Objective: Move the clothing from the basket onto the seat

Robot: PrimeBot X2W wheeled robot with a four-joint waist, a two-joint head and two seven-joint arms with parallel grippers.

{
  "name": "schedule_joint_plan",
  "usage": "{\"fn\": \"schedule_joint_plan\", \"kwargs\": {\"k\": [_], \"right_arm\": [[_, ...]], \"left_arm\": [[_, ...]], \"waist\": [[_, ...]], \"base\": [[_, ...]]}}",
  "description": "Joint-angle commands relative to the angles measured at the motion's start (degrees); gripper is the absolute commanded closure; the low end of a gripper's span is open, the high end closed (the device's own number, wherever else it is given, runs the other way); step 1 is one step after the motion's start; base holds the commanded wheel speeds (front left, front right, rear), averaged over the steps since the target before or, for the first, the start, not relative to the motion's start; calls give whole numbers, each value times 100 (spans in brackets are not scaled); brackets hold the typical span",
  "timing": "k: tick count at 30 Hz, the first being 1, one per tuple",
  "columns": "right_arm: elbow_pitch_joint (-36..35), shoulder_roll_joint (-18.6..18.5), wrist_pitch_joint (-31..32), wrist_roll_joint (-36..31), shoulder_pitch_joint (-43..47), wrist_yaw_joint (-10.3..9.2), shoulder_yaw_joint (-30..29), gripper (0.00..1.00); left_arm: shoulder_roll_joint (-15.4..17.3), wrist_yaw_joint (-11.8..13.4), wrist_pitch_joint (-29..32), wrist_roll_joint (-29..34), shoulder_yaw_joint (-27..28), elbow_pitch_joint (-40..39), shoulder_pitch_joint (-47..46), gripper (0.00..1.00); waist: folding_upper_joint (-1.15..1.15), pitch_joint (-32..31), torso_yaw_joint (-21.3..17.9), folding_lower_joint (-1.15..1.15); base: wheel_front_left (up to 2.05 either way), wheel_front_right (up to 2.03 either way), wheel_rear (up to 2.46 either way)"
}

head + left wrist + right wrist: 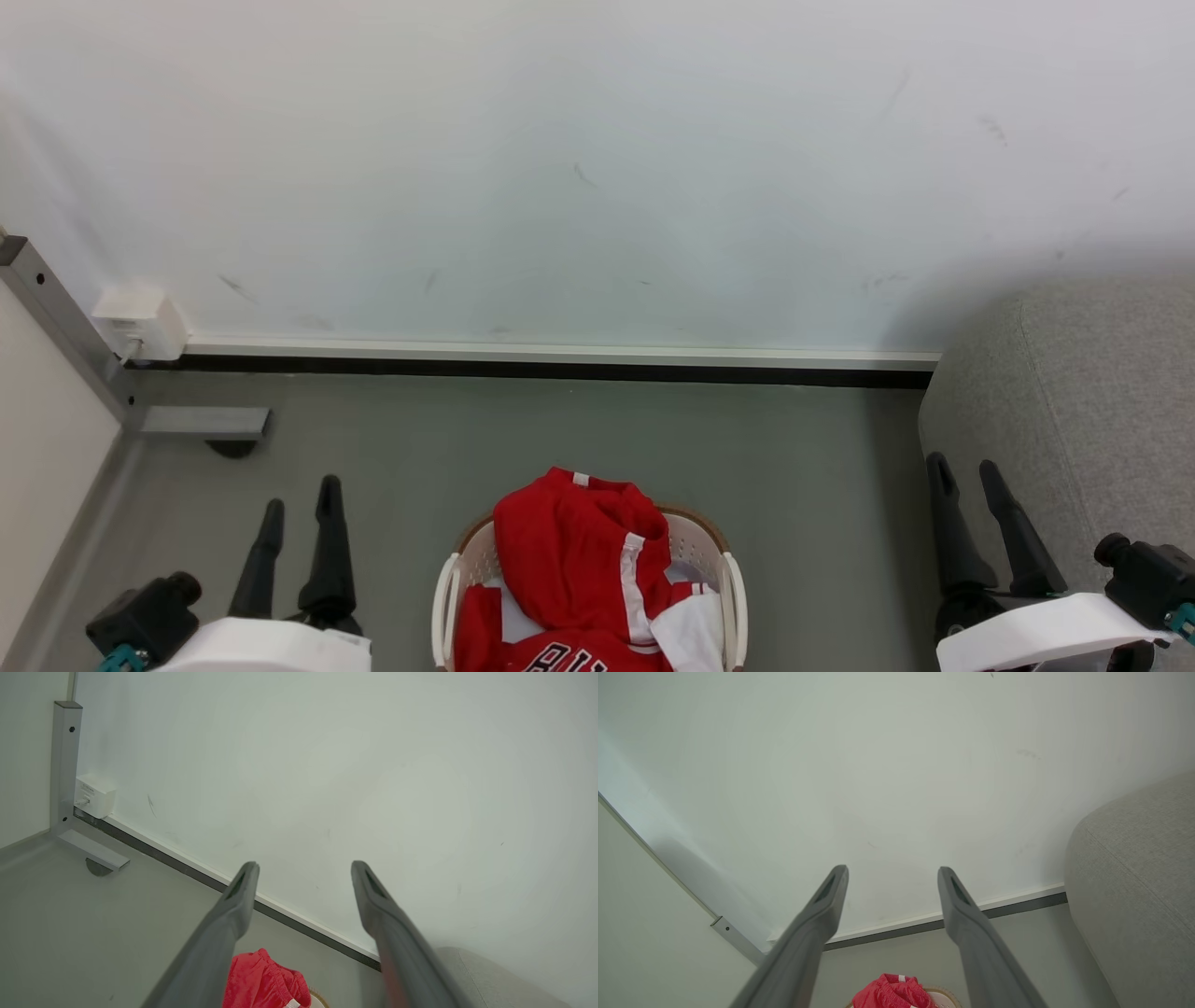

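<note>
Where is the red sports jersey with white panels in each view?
Head view: red sports jersey at bottom centre, in the white perforated basket.
Left wrist view: jersey at bottom edge, left of centre.
Right wrist view: jersey at bottom centre.
Shared landmark: dark skirting strip below white wall.

Basket runs off the bottom edge, jersey lettering chopped mid-word, and the seat spills past the right edge.

Red, white-striped jersey; grey seat

Dark tapered jaws join white forearm shells beside black wrist housings with seemingly teal fittings.
</note>
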Motion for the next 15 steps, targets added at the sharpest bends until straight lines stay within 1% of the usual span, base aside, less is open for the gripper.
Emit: {"fn": "schedule_joint_plan", "kwargs": {"k": [1, 15], "right_arm": [[-78, -48, -71, -162, -143, -6, 7, 0], [-153, -27, -267, -871, -205, -8, 168, 0]], "left_arm": [[51, 20, -63, 214, 1, -69, -4, 0], [57, 139, -273, 1048, -46, -155, 0, 0]], "waist": [[0, 2, -1, 0], [0, 29, -17, 0]], "base": [[0, 0, 0], [0, 0, 0]]}}
